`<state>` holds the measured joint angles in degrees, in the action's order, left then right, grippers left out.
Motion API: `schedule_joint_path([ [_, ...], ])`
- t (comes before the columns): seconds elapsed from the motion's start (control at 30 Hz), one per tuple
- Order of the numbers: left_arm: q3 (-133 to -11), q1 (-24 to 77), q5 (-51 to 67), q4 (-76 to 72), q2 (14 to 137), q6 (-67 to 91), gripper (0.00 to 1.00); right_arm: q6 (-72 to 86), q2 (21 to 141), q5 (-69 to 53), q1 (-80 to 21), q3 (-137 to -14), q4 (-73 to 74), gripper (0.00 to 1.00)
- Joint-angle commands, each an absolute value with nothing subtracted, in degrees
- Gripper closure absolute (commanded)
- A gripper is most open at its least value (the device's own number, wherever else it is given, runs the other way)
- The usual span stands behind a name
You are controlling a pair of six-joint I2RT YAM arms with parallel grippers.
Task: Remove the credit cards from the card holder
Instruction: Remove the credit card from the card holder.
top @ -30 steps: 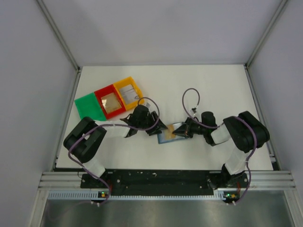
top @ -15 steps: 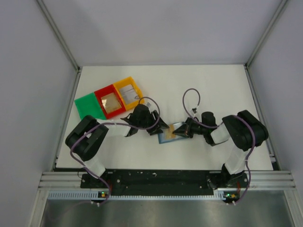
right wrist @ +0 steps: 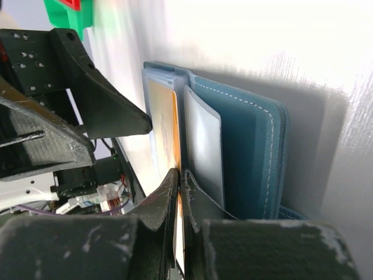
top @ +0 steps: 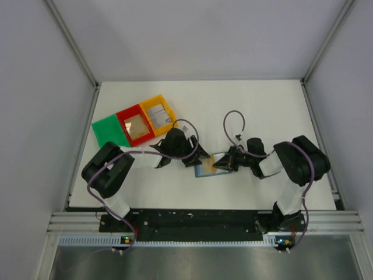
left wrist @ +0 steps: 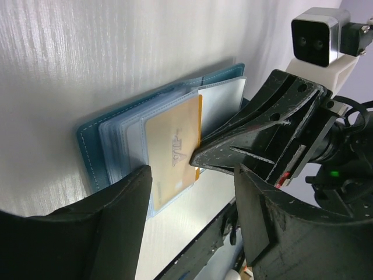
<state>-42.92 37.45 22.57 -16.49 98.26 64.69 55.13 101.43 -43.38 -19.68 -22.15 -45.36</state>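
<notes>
Two hinged panels of the card holder (top: 204, 171) are laid open, pockets upward, near the front middle of the white table (top: 262, 111). Its long axis is set roughly left to right, the right end angled slightly away from the arm bases. A gold card (left wrist: 172, 146) is seen partly drawn out of a clear pocket, its edge pinched between the pressed-together fingers of the right gripper (top: 220, 164). The left gripper (top: 201, 156) is held spread wide at the holder's other side, with nothing gripped. A green tray (top: 109, 132), a red tray (top: 122, 119) and a yellow tray (top: 166, 108) are lined up at the far left. The table is enclosed by pale grey walls (top: 204, 41) and aluminium posts (top: 70, 41).
</notes>
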Motion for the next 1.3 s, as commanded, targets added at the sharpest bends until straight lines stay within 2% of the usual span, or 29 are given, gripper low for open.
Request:
schedule_joint_path([
  [0.0, -46.04, 38.05, 13.56, -4.42, 96.95, 57.67, 0.35, 50.98, 100.20, -41.75, -19.42, -23.64, -41.58, 1.00],
  [0.1, -50.00, 38.41, 9.41, 2.00, 96.85, 53.01, 0.28, 49.40, 99.23, -40.70, -19.68, -24.17, -39.12, 1.00],
  [0.4, -53.70, 39.55, 8.87, 4.13, 99.75, 51.33, 0.22, 46.76, 97.21, -38.67, -21.09, -25.66, -33.93, 1.00],
  [0.73, -54.66, 41.22, 3.78, 5.01, 93.78, 49.31, 0.34, 45.70, 96.59, -37.62, -21.62, -25.49, -32.35, 1.00],
  [1.07, -58.36, 42.63, 8.17, 3.78, 97.29, 48.51, 0.36, 43.16, 97.21, -35.25, -22.24, -26.28, -29.09, 1.00],
  [1.27, -60.90, 42.63, 6.33, 6.59, 100.89, 47.47, 0.36, 42.89, 97.38, -34.89, -22.50, -25.93, -29.27, 1.00],
])
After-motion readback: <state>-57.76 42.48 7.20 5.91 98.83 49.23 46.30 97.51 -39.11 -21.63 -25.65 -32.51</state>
